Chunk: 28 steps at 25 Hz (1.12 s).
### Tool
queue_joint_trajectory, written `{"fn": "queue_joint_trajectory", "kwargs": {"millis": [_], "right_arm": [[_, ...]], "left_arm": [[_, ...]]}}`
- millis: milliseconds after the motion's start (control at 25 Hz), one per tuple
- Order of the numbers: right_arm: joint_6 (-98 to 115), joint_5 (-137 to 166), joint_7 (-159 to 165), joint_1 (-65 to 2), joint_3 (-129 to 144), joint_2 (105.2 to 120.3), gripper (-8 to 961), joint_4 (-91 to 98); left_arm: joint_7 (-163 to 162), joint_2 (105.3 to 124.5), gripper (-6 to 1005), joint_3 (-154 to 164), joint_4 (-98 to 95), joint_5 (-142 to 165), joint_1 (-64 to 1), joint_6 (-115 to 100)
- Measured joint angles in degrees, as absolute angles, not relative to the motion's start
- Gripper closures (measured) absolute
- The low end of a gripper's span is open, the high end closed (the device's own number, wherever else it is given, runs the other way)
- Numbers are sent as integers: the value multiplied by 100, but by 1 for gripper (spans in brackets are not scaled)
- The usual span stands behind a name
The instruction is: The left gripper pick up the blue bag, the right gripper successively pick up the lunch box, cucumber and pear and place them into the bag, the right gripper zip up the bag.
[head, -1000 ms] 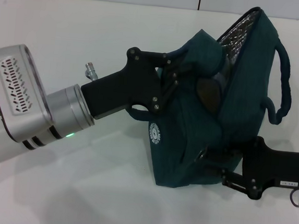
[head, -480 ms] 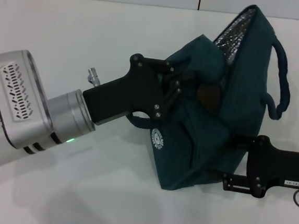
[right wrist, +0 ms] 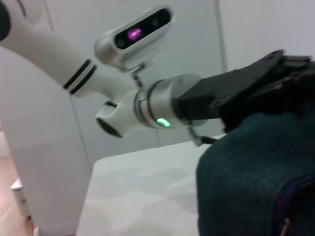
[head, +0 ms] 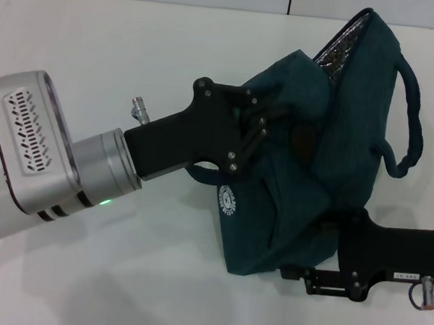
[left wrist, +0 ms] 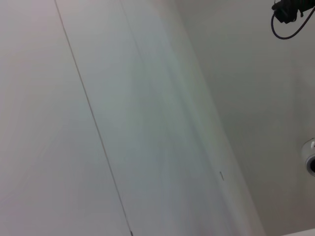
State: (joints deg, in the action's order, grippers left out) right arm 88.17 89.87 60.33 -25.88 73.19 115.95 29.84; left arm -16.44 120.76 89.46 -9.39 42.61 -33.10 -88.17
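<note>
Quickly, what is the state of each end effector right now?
Left end effector: shut on the bag, gripping its fabric near the opening.
Right end effector: at the bag's lower side; part open.

A plain white bench [head: 134,64] carries the scene. Directly on it rests the dark teal bag [head: 295,223], its bottom edge touching the surface toward the right side.

bag [head: 306,185]: dark teal, round white logo, silver quilted lining
left gripper [head: 263,117]: black, silver wrist with green light
right gripper [head: 323,252]: black
table [head: 135,56]: white
</note>
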Motion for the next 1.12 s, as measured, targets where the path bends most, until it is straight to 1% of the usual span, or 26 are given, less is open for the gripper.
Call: {"fn": "queue_joint_trajectory", "kwargs": {"millis": [320,680,1120], "right_arm": [[8842,8972,6043,-2585,7393,11609,347,2987],[8920,8808,6032,-2284,6828,11550,357,2978],[8960,8858,5989,-2369,7054,11565,369,2954]], "left_arm": [[-1644,12076,934,8974,-941,4263,-3310,-8854],[-1643,12076,934,8973,-941,4263,-3255,-8860],[-1631,12076,933,8973,-947,4263,-3296,-8847]]}}
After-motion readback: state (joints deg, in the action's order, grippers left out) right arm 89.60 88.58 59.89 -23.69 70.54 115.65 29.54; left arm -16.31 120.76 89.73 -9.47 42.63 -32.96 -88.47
